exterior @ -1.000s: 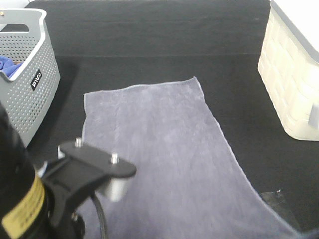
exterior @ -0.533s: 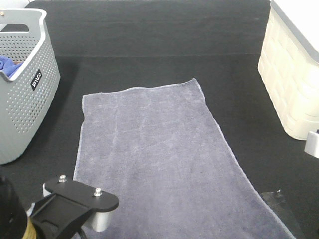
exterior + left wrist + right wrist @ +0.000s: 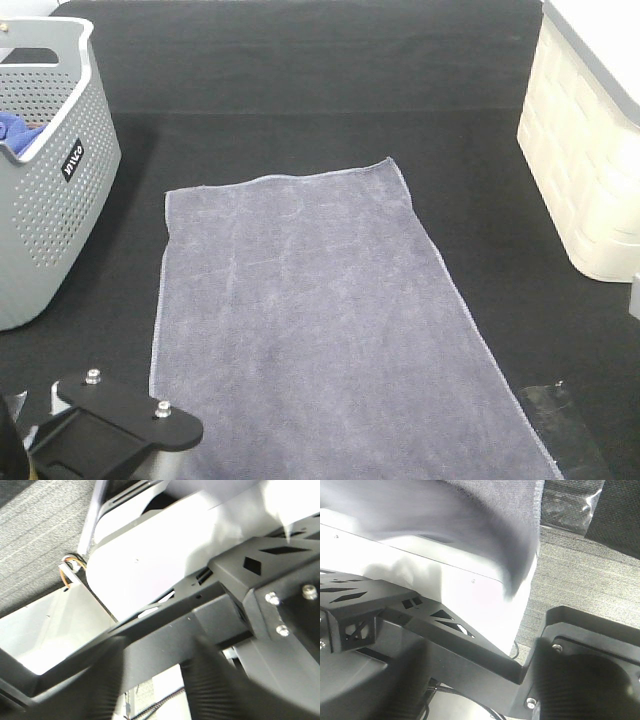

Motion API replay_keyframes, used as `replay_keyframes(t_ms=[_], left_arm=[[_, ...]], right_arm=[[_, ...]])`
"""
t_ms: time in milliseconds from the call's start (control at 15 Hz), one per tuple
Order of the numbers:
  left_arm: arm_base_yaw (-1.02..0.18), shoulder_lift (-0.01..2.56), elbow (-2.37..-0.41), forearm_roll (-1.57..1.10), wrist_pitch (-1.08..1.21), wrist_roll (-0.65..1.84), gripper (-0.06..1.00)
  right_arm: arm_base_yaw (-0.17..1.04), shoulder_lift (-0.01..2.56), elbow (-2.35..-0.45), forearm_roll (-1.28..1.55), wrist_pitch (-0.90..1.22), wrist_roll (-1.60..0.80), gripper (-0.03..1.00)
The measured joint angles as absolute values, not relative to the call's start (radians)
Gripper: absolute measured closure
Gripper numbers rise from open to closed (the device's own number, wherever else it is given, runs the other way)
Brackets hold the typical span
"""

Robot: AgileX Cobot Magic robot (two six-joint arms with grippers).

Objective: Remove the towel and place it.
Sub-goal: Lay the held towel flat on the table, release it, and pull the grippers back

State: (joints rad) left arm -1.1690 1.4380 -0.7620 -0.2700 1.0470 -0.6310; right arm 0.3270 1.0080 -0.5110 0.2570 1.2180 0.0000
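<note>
The grey-lavender towel [image 3: 310, 310] lies spread flat on the black table, running from the middle to the near edge. Neither gripper touches it. Only a black link of my left arm [image 3: 110, 430] shows in the high view, at the near-left corner beside the towel's edge. In the left wrist view my left gripper [image 3: 152, 685] shows two blurred dark fingers [image 3: 100, 680] apart with nothing between them. My right gripper [image 3: 487, 690] also shows blurred dark fingers apart and empty. A blurred lavender fold of the towel [image 3: 470, 520] shows in the right wrist view.
A grey perforated basket [image 3: 50, 200] stands at the far left with a bright blue cloth [image 3: 15, 130] inside. A cream bin [image 3: 590, 170] stands at the right edge. Both wrist views show the robot's white body and black frame close by.
My left arm has drawn back toward the near-left corner, uncovering the towel. The towel's near-left edge settled flat. The right arm has almost left the right edge.
</note>
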Motion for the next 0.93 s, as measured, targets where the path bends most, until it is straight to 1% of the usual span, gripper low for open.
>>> replay_keyframes(t_ms=[67,133,333,600,800,933], left_arm=[[-1.169,1.438,-0.762,-0.262,1.047,-0.634,0.39],[-1.169,1.438,-0.762,-0.26,1.047,-0.636,0.37],[-1.169,1.438,-0.774,-0.239,1.051,-0.637,0.36],[-1.164,1.438,-0.879,-0.068,1.056,-0.669,0.36],[-1.084,1.438,-0.95,0.061,1.072,-0.679,0.36],[-0.971,1.438,-0.998,0.125,1.056,-0.654,0.36]], right_arm=[[0.327,1.008,-0.513,0.257,1.218,0.0,0.3],[0.327,1.008,-0.513,0.257,1.218,0.0,0.28],[0.327,1.008,-0.533,0.248,1.219,0.0,0.27],[0.327,1.008,-0.672,0.206,1.218,0.0,0.27],[0.327,1.037,-0.82,0.174,1.193,-0.021,0.31],[0.327,1.118,-0.93,0.147,1.151,-0.023,0.32]])
